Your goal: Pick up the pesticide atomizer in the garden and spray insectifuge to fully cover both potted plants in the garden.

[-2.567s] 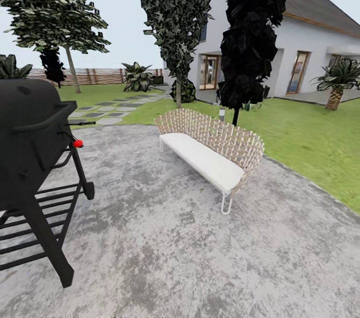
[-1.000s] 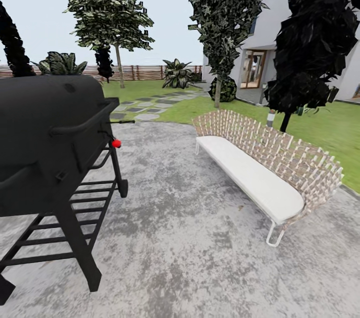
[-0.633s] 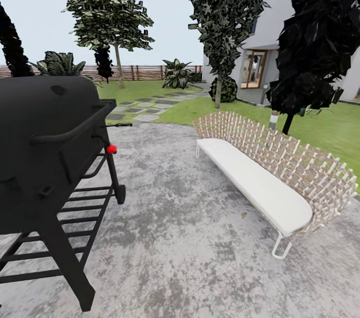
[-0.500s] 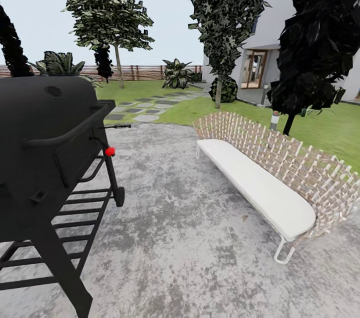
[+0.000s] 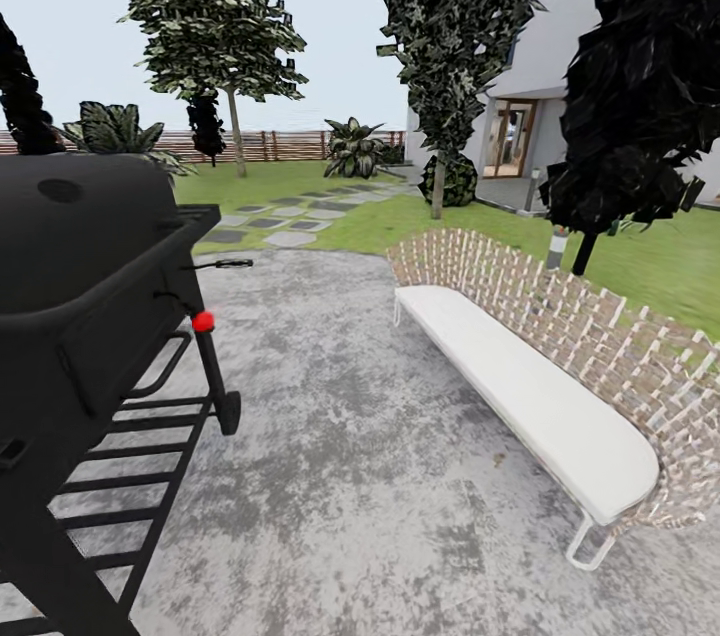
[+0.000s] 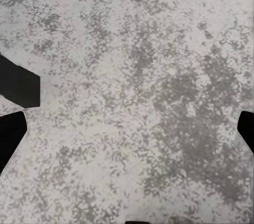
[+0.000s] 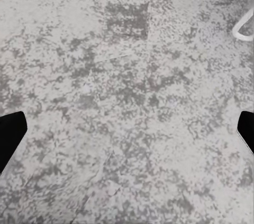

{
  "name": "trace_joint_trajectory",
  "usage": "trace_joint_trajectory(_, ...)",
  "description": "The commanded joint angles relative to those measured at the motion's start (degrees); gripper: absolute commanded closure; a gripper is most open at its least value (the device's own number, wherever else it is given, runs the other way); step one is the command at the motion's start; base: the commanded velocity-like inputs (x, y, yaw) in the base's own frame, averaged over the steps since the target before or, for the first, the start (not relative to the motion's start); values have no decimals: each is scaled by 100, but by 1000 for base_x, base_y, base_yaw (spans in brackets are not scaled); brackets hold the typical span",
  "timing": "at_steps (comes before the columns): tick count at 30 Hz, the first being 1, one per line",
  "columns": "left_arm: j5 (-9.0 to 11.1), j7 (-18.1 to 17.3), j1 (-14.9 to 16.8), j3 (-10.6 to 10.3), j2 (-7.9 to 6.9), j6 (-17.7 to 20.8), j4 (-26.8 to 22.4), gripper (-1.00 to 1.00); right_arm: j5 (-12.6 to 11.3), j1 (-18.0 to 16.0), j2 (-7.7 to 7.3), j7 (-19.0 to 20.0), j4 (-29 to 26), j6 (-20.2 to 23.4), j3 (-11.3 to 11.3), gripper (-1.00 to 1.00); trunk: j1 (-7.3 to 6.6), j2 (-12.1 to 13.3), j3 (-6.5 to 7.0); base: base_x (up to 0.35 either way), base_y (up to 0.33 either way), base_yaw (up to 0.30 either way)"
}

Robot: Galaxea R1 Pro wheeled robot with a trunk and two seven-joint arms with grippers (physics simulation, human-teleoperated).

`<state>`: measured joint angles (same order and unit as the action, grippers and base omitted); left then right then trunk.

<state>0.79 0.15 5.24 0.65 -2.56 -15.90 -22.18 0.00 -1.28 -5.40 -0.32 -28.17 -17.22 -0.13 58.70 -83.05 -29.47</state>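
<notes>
The left gripper (image 6: 127, 129) points straight down, jaws spread wide — one dark fingertip (image 6: 10, 134) at nine o'clock, the other at three. The right gripper (image 7: 127, 131) also faces down and gapes, empty — fingertips (image 7: 10, 134) at nine and three o'clock.

black grill (image 5: 80, 316) cut off at left edge, woven bench (image 5: 560, 356) cropped at right

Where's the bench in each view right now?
Head: bench at the right, standing on the patio.
Right wrist: a white loop on the paving, likely the bench's leg.
Left wrist: mottled patio paving between the open fingers.
Shared landmark: the grey patio.
</notes>
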Motion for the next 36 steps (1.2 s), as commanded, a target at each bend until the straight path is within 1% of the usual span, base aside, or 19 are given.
trace_joint_trajectory(1,8,2,3,5,1,-18,3,-100,0,-3,1,-3,4,-18,0,-100,3,-2,-6,339,-89,0)
trace_joint_trajectory(22,4,2,3,1,9,-18,3,-100,9,-3,29,-3,13,-18,21,-100,3,-2,-12,336,-145,0)
trace_joint_trajectory(36,4,2,3,0,9,-24,3,-100,9,-3,30,-3,13,-18,21,-100,3,-2,-122,334,-160,64)
